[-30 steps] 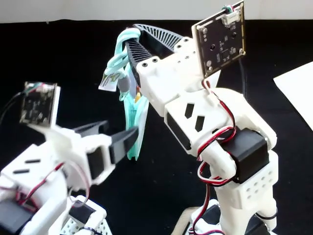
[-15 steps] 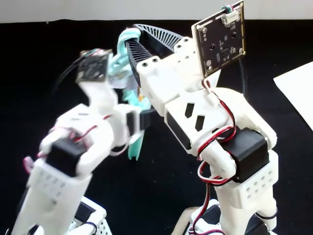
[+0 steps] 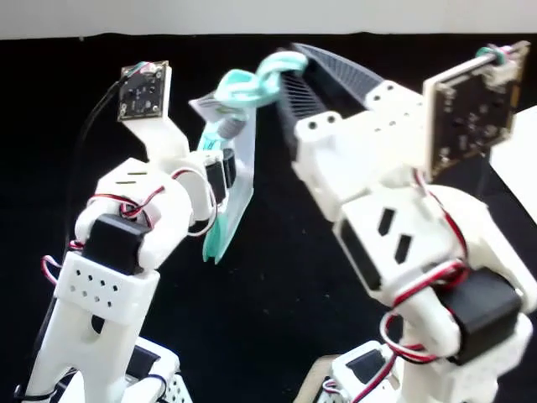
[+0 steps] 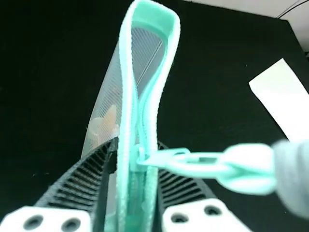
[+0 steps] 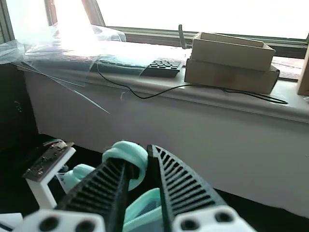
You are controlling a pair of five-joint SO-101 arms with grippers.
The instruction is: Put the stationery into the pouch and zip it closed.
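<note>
Nearest, the left gripper (image 4: 137,145) has its ribbed fingers (image 4: 79,181) clamped on the zip edge of the pouch (image 3: 238,180), one either side of the slider (image 4: 140,158). The pouch hangs in the air above the black desk (image 3: 277,285), with orange shapes (image 4: 104,126) dim through its clear wall, too vague to name. From the slider the mint pull (image 4: 193,162) stands out sideways, almost square to the zip. It seems to run on into the twisted loop (image 5: 126,153) at the pouch's upper end, where the right gripper (image 5: 137,155) is pinched tight. Beyond the slider the two mint edges look slightly apart, so I judge the zipping unfinished, though I cannot be sure. To do it well, the right arm should bring the cord into line with the teeth before hauling, since a sideways tug would likely cock the slider and jam it. The left clamp belongs behind the slider, not astride its path, holding the edge taut and straight. A steady draw suits the limp wall better than a jerk. As for writing, a pale tag (image 3: 204,107) beside the pouch's upper end shows no legible print. The white sheet (image 4: 282,94) on the desk past the pouch looks blank, and the boxes (image 5: 231,58) on the sill (image 5: 193,92) far behind the pouch carry nothing readable.
</note>
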